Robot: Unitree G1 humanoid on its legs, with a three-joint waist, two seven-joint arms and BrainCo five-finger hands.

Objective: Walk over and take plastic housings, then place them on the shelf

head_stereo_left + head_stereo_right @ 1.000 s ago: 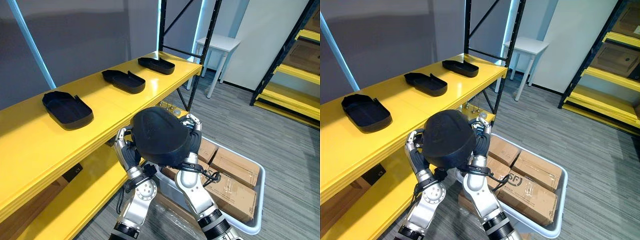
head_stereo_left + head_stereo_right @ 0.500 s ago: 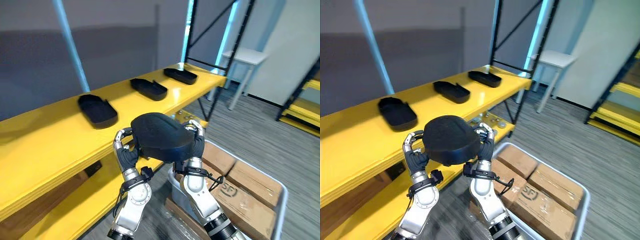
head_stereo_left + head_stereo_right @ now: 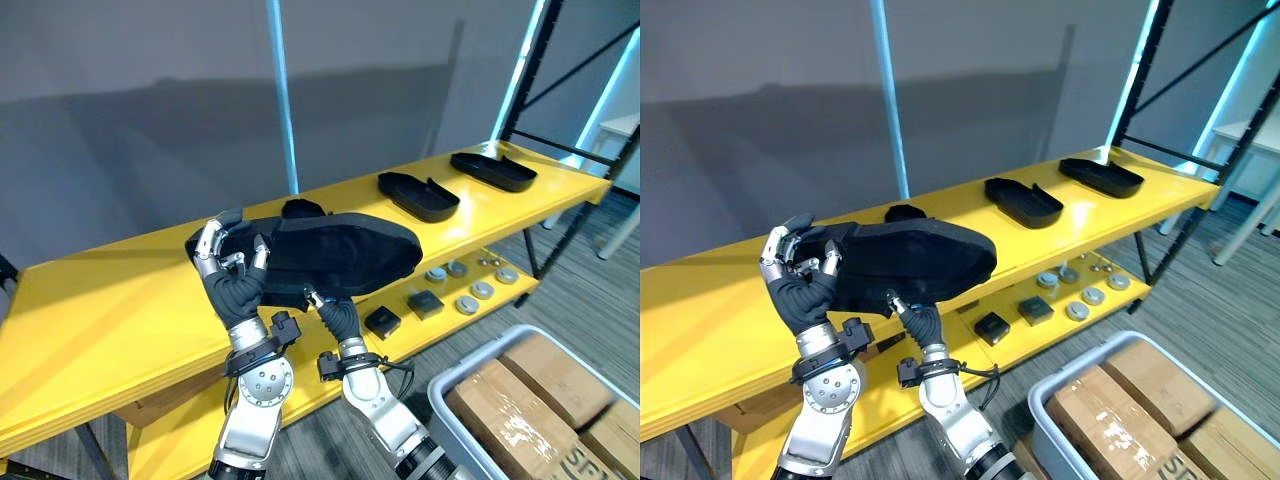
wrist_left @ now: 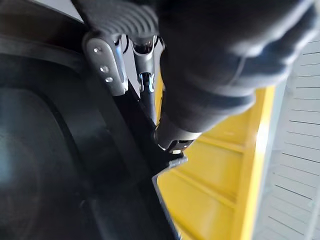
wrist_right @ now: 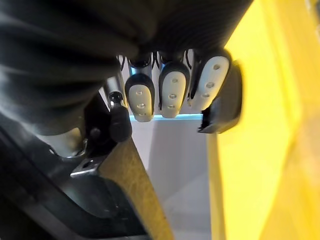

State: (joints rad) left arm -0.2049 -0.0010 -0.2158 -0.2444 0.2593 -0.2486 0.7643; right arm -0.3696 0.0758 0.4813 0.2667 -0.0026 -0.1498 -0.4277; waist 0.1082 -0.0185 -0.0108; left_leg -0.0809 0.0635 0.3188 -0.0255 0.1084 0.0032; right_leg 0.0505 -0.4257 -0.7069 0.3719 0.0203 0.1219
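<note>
I hold a large black plastic housing between both hands, just above the yellow shelf top. My left hand is shut on its left end, fingers curled over the rim. My right hand grips it from underneath, fingers and thumb pinching the edge. The housing is tilted, its left end higher, its long side along the shelf. Two more black housings rest open side up further right on the shelf. Another dark one peeks out behind the held housing.
The lower yellow shelf carries several small round and square parts. A grey bin with cardboard boxes stands on the floor at the lower right. A light-blue post rises behind the shelf, and a black rack upright at the right.
The camera has swung toward the shelf, now closer. My hands have carried the housing up and left, from over the bin to above the shelf top, and tilted it.
</note>
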